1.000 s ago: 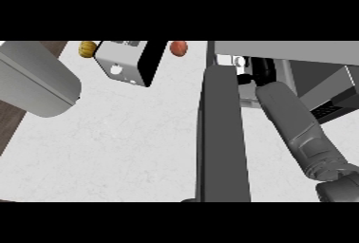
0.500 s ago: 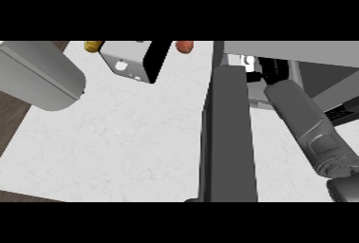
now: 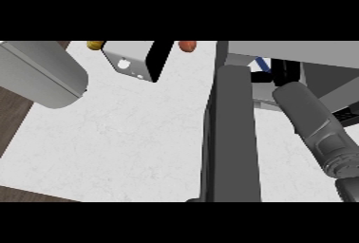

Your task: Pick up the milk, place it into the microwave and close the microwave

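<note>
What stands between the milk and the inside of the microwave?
Nothing visible does. The microwave door stands open, and the right hand, with what seems to be the milk, is at the opening, past the door.

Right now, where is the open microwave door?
In the head view the microwave door stands open right of centre, between the white counter and the robot's right forearm.

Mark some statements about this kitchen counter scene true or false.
1. The microwave door stands open. True.
2. The counter is black. False: it is white with faint mottling.
3. The right forearm lies to the right of the door. True.
4. The left forearm crosses over the door. False: it shows at the view's upper left, well apart from the door.
</note>
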You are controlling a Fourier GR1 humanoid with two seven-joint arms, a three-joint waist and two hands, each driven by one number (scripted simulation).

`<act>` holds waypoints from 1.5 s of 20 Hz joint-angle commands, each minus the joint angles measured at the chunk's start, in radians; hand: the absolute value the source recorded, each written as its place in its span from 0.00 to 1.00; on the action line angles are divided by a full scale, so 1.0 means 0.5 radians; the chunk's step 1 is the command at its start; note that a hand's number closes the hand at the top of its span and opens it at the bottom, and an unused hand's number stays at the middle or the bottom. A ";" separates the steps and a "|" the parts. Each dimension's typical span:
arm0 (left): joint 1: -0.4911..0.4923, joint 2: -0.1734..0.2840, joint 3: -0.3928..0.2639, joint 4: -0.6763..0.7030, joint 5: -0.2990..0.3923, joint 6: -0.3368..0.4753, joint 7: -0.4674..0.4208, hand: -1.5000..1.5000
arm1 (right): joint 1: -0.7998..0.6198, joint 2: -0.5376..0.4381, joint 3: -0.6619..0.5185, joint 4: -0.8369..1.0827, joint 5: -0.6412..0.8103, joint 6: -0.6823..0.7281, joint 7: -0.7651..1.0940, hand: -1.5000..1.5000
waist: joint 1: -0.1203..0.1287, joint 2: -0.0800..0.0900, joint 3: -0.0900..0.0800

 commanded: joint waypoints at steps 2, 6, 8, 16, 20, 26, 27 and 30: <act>-0.023 -0.034 -0.076 0.004 -0.059 -0.010 0.002 0.00 | -0.016 0.042 0.016 -0.028 0.018 0.071 -0.089 0.00 | 0.015 0.005 0.005; -0.046 0.005 -0.126 0.063 -0.084 -0.084 -0.004 0.00 | -0.031 0.105 -0.023 -0.074 -0.024 0.212 -0.185 0.00 | -0.016 -0.010 0.003; -0.024 0.000 -0.143 0.075 -0.092 -0.125 -0.025 0.00 | -0.032 0.061 -0.026 -0.058 -0.027 0.330 -0.211 0.00 | -0.012 -0.014 0.001; -0.051 -0.004 -0.291 0.138 -0.122 -0.257 -0.040 0.00 | -0.021 0.149 -0.201 -0.099 -0.209 0.654 -0.335 0.00 | -0.058 -0.033 0.000; -0.091 -0.048 -0.348 0.117 -0.106 -0.251 -0.047 0.00 | 0.031 0.125 -0.321 -0.107 -0.335 0.909 -0.424 0.00 | -0.095 -0.047 0.002; -0.068 -0.097 -0.460 0.060 -0.176 -0.254 -0.002 0.00 | 0.156 0.146 -0.393 -0.068 -0.414 1.210 -0.507 0.00 | -0.159 -0.091 -0.002; -0.135 -0.097 -0.470 0.072 -0.164 -0.197 0.043 0.00 | 0.220 0.126 -0.393 -0.064 -0.415 1.291 -0.566 0.00 | -0.179 -0.091 -0.002; -0.066 -0.129 -0.525 0.056 -0.153 -0.259 0.028 1.00 | 0.268 0.155 -0.457 -0.066 -0.484 1.426 -0.589 0.00 | -0.180 -0.102 -0.003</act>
